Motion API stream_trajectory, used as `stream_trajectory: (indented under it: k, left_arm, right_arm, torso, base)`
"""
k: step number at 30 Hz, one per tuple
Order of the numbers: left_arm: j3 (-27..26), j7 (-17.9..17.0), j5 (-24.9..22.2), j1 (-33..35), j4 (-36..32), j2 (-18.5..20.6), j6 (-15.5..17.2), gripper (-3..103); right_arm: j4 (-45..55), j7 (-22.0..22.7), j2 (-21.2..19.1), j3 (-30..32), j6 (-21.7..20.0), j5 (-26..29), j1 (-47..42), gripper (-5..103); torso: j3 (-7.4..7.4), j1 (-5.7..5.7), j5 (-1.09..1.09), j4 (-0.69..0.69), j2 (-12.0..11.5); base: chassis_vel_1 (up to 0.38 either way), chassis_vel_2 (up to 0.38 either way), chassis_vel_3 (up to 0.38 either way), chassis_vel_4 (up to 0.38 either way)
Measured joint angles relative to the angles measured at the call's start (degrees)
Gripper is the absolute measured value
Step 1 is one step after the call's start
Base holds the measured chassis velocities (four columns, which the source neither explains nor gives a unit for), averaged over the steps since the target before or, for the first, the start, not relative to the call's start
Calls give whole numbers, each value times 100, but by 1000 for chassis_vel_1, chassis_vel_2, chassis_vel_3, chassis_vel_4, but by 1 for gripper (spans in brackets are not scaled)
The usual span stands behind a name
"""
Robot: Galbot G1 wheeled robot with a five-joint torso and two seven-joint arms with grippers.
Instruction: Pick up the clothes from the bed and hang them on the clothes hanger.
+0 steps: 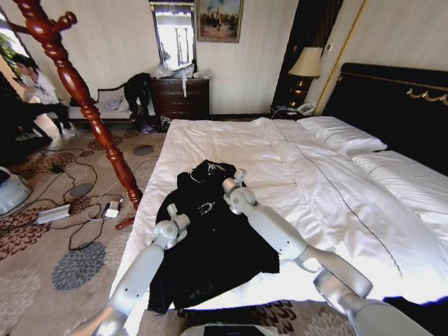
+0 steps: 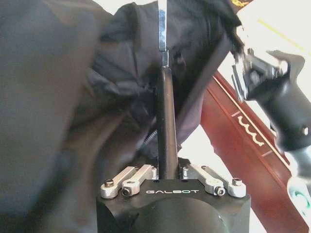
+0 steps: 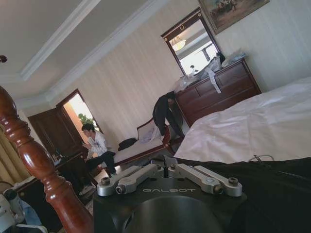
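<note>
Bright daylight, glare on white bed (image 1: 329, 189), blurred garment, wide-angle bending at edges

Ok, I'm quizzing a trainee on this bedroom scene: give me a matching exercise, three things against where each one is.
Things:
1. clothes
2. clothes hanger
3. right gripper

Places:
A. standing on the carpet beside the bed
B. over the garment's collar end
C. spread on the white duvet near the bed's foot

Pairs: 1-C, 2-A, 3-B

A hotel-like bedroom: wide white-duveted bed (image 1: 336, 189) centre-right, dark wooden dresser (image 1: 180, 96) with mirror (image 1: 173, 33) at top centre, shaded bedside lamp (image 1: 306, 66) upper right.
</note>
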Motion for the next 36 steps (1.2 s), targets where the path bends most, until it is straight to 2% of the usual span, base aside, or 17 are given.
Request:
stream_trajectory:
  k: [4,7,13,18,22,26,31,36]
  left_arm:
    - [-148,108,35,113,55,101,-74,17]
    - [-136,201,75,101,116,146,-96,17]
    - [22,257,172,-99,211,35,-101,17]
    - [263,413,430,-545,522,-35,-127,17]
    - [513,609,628,-981,860,48,-199,17]
    - [659,707,707,-1261,1123,51,-228,17]
    - [720,826,778,-1418,1454,-57,-246,17]
    - [714,873,835,-1395,1453,-103,-300,17]
  right_arm:
    - [154,-58,-256,42,61,-10,-242,0]
    - [382,-133,-736,78,103,-47,-565,0]
    - [539,-174,-892,47,140,-157,-800,0]
    - [572,-181,-706,-56,187,-318,-877,0]
    - [570,-186,-401,-139,228,-343,-809,0]
    - [539,-188,-131,-308,233,-344,-666,0]
    - [422,-179,128,-458,234,-426,-588,0]
    - [253,-22,277,-494,232,-688,-595,-3]
  torso:
    - [0,0,1,3,0]
    - [0,0,1,-4,0]
    - [-1,0,1,-1,0]
    - [0,0,0,-2,0]
    - [0,0,-1,1,0]
    - [0,0,0,-1,0]
    - [0,0,-1,0,0]
    - [0,1,-1,-1,0]
  base:
    - [0,0,0,0]
    - [0,0,0,0]
    - [0,0,0,0]
    - [0,0,0,0]
    - [0,0,0,0]
    - [0,0,0,0]
    - [0,0,0,0]
    - [0,0,0,0]
